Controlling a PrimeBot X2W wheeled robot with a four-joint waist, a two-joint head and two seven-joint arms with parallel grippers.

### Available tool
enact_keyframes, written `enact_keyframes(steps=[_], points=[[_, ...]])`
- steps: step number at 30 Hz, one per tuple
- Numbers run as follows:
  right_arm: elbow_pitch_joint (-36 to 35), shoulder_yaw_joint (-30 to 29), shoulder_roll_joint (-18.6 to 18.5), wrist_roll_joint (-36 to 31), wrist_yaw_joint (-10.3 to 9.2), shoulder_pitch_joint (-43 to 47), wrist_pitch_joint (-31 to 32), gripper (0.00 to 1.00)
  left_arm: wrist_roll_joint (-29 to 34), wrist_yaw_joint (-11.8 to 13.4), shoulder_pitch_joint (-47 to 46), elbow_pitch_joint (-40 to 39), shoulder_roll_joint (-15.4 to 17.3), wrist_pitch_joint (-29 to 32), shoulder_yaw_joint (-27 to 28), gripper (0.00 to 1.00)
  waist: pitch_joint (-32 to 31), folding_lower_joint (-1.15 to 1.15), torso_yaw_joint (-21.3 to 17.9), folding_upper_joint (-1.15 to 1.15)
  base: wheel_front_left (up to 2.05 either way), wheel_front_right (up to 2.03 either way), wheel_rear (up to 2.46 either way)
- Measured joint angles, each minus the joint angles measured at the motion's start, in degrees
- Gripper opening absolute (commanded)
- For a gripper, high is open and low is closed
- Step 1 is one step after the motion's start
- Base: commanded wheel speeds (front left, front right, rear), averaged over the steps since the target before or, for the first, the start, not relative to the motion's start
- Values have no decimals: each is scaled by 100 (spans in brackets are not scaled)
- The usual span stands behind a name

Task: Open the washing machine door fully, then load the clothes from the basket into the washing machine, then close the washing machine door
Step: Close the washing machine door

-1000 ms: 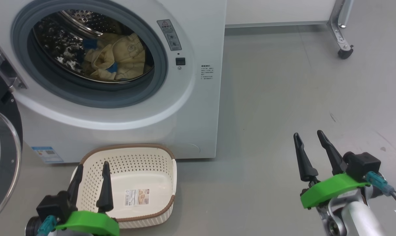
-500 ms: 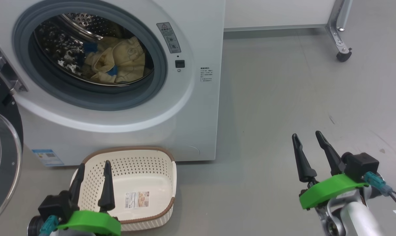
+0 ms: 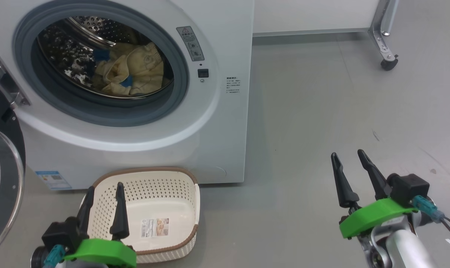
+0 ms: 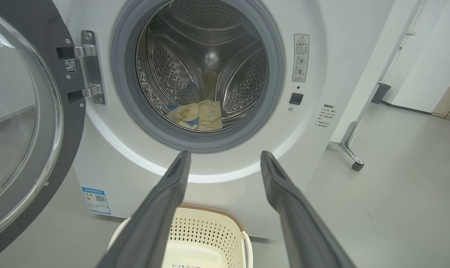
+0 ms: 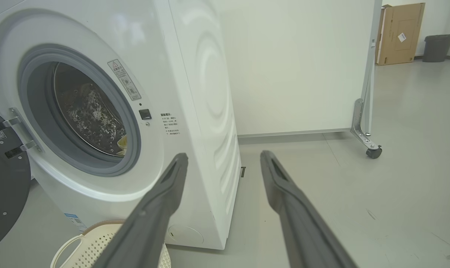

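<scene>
Firstly, the head view: a smooth pale grey floor [image 3: 322,111] carries a big white front-loading washing machine [image 3: 195,141]. Its round, black-rimmed glass door [image 3: 1,178] stands swung open at the left. Soft cream-yellow clothes [image 3: 135,72] lie inside the perforated steel drum [image 3: 61,44]. A small cream perforated plastic basket [image 3: 161,201] sits on the floor just before the machine. The left gripper [image 3: 105,187] hovers over the basket, its 2 dark fingers spread and empty. The right gripper [image 3: 346,152], also spread and empty, hangs over bare floor.

Next, the left wrist view: the clothes rest at the drum's bottom.

Lastly, the right wrist view: a white wheeled partition [image 5: 295,67] stands behind the machine, with a brown cardboard box [image 5: 398,33] and a dark grey bin [image 5: 437,47] beyond.
</scene>
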Motion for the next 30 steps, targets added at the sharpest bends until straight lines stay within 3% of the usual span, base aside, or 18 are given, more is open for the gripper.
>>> enact_keyframes(steps=[21,30], points=[[62,75,0,2,0,0,0,100,145,-149,-1,127,-104,0,127,100,43,0,14,0,-3,3,0],[67,94,5,2,0,-2,0,100,144,-156,-5,230,-120,0,175,100,58,1,-5,0,-97,83,14]])
